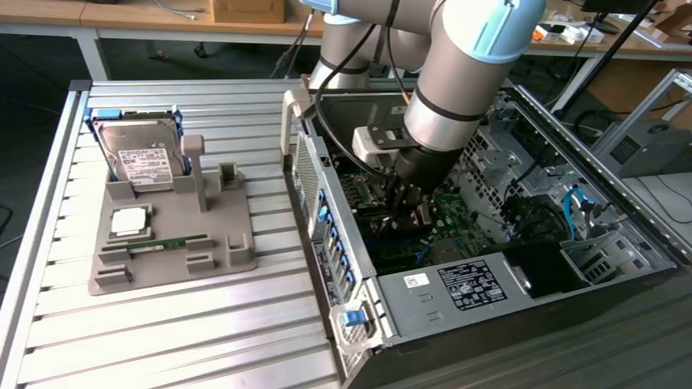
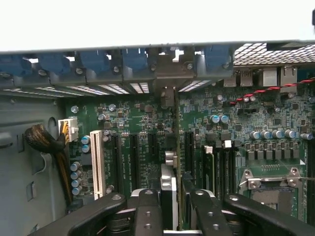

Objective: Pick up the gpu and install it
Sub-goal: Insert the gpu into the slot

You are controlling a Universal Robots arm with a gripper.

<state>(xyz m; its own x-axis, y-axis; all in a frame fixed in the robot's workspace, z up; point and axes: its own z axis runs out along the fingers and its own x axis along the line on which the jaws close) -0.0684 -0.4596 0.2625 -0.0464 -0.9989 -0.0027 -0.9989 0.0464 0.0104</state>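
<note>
My gripper (image 1: 412, 212) is down inside the open computer case (image 1: 476, 284), over the green motherboard (image 1: 459, 219). In the wrist view the gpu (image 2: 175, 147) shows edge-on as a thin board running from between my fingers toward the case's rear bracket openings. It stands upright in line with the black expansion slots (image 2: 134, 162). The gripper (image 2: 173, 199) is shut on the card, with one black finger (image 2: 147, 209) on each side of it. Whether the card's lower edge sits in a slot is hidden.
A grey parts fixture (image 1: 232, 251) on the slatted table holds a silver hard drive (image 1: 146, 158), a CPU (image 1: 130, 220) and a green RAM stick (image 1: 162, 243). On the board lie a white slot (image 2: 97, 162), a sleeved cable bundle (image 2: 47, 142) and the CPU socket (image 2: 268, 182).
</note>
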